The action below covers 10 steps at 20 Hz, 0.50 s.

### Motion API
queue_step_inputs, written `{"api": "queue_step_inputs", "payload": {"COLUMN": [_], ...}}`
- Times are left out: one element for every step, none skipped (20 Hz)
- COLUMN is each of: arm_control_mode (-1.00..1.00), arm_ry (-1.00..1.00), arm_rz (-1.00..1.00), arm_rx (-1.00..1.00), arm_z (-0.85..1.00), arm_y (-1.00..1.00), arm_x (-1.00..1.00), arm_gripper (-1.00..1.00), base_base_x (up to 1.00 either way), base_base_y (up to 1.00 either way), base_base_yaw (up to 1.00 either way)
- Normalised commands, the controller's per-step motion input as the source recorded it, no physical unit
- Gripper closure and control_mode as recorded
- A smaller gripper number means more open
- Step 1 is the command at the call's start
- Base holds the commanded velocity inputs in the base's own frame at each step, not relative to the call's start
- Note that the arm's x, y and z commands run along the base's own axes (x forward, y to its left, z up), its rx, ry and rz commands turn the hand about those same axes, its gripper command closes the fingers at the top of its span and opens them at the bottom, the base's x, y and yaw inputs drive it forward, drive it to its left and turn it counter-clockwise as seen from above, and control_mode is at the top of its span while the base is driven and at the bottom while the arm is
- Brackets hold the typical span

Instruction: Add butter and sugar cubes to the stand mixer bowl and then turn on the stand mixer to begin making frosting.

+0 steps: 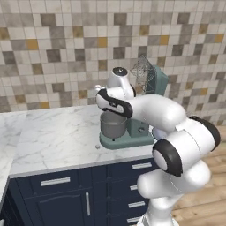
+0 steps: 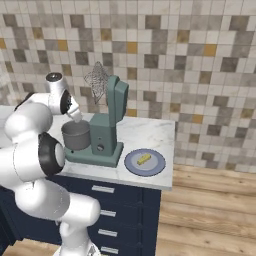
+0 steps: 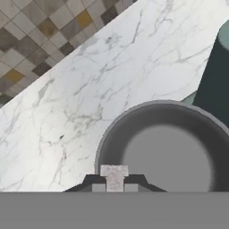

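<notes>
Pincer (image 3: 114, 184) clamps sugar cube (image 3: 114, 175) above stand mixer bowl (image 3: 134, 120).

Stand mixer bowl (image 3: 170, 147) cut by right edge, near rim behind fingers (image 3: 96, 182).

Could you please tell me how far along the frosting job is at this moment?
Nothing looks finished: the bowl on the mixer looks empty. In hand: the gripper is shut on a sugar cube above the bowl's rim, not yet released. Left: the second cube beside the mixer's base, the butter on its plate, then switching on.
</notes>
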Motion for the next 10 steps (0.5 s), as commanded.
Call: {"api": "queue_step_inputs", "payload": {"arm_control_mode": [-1.0,-1.0,-1.0,-1.0,-1.0,-1.0,-1.0,-1.0,-1.0,-1.0], "arm_ry": [0.0,0.02,0.03,0.06,0.05,0.07,0.09,0.09,0.09,0.08], "arm_rz": [0.0,0.0,0.0,0.0,0.0,0.0,0.0,0.0,0.0,0.0], "arm_rx": [0.0,-0.01,-0.02,-0.03,-0.04,-0.05,-0.06,-0.06,-0.07,-0.07], "arm_z": [-0.26,-0.29,-0.32,-0.4,-0.45,-0.51,-0.53,-0.54,-0.53,-0.47], "arm_y": [-0.03,-0.04,-0.06,-0.02,-0.01,0.0,0.0,0.0,0.0,0.0], "arm_x": [0.35,0.31,0.25,0.26,0.24,0.26,0.26,0.23,0.2,0.12], "arm_gripper": [1.0,1.0,1.0,1.0,1.0,1.0,1.0,1.0,1.0,1.0], "base_base_x": [0.0,0.0,0.0,0.0,0.0,0.0,0.0,0.0,0.0,0.0], "base_base_y": [0.0,0.0,0.0,0.0,0.0,0.0,0.0,0.0,0.0,0.0], "base_base_yaw": [0.0,0.0,0.0,0.0,0.0,0.0,0.0,0.0,0.0,0.0]}}
